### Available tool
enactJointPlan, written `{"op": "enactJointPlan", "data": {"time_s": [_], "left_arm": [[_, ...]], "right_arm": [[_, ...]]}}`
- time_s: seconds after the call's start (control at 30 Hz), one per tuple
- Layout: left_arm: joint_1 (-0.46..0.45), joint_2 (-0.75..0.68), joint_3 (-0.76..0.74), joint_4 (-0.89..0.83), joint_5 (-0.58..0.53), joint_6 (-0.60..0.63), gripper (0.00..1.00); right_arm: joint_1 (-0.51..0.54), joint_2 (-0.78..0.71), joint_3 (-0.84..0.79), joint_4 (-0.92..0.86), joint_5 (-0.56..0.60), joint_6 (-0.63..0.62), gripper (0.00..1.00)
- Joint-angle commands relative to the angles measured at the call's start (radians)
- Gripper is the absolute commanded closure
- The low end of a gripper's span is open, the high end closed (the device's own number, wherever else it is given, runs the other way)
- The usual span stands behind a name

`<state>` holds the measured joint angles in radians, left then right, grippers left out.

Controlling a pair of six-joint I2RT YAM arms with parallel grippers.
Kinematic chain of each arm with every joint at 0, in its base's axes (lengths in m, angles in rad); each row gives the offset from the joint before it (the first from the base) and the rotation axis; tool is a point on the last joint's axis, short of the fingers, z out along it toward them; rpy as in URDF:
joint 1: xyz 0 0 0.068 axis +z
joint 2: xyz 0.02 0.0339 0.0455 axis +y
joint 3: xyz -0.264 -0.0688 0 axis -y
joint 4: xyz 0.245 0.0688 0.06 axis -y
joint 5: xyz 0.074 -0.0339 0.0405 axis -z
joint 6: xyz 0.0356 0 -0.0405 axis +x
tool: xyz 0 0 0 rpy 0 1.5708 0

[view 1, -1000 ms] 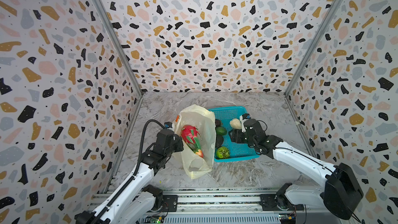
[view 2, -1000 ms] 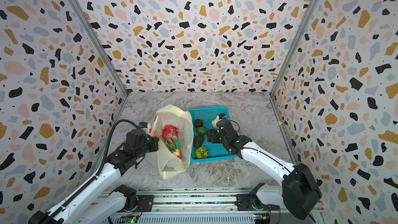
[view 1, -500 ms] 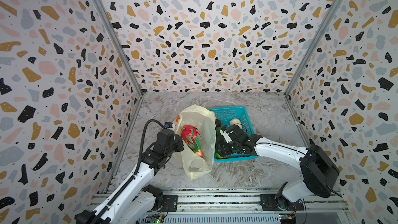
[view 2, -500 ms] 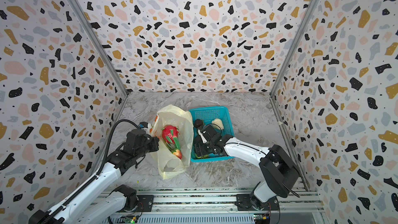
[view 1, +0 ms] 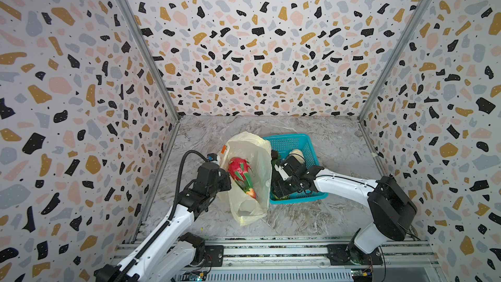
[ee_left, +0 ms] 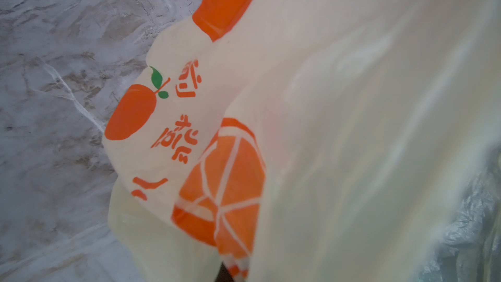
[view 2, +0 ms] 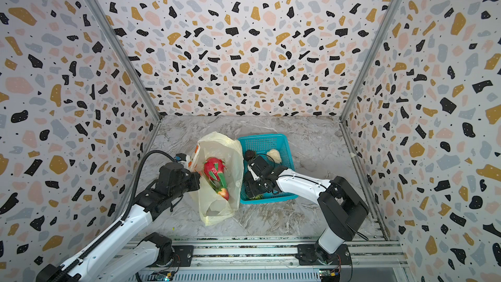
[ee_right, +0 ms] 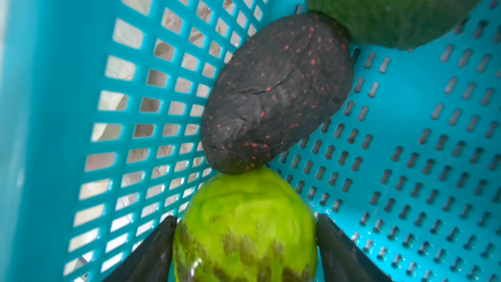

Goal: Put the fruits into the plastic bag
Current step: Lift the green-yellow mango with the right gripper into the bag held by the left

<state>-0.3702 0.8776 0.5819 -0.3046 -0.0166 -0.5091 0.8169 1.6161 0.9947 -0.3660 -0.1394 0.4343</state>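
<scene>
On the marbled bench, the right claw stands spread around one bumpy green fruit in the teal basket. That fruit touches one dark speckled fruit, which lies against one smooth green fruit. The left claw clenches the edge of the plastic bag, which holds one dragon fruit and one small red fruit.

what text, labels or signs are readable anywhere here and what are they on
On the plastic bag: orange lettering, seemingly Chinese characters, lying sideways in the left wrist view; not legible enough for me to quote.
Same bag in both top views: the orange print is too small to read.
On the teal mesh basket: no writing.
Nothing else readable in any view.
</scene>
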Motion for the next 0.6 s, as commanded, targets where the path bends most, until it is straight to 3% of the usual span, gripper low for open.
{"op": "enactJointPlan", "data": {"time_s": [0.0,0.13,0.33,0.57], "left_arm": [[0.005,-0.008,-0.012,0.037,0.004,0.003,1.00],[0.005,-0.009,-0.011,0.038,0.004,0.002,1.00],[0.005,-0.009,-0.013,0.036,0.004,0.005,1.00],[0.005,-0.009,-0.016,0.041,0.003,-0.001,1.00]], "right_arm": [[0.007,0.027,0.010,-0.062,0.006,-0.014,0.20],[0.007,0.016,0.006,-0.051,0.030,-0.006,0.25],[0.005,-0.092,0.005,-0.016,0.154,0.004,0.49],[0.034,-0.252,0.061,-0.010,0.349,-0.011,0.49]]}}
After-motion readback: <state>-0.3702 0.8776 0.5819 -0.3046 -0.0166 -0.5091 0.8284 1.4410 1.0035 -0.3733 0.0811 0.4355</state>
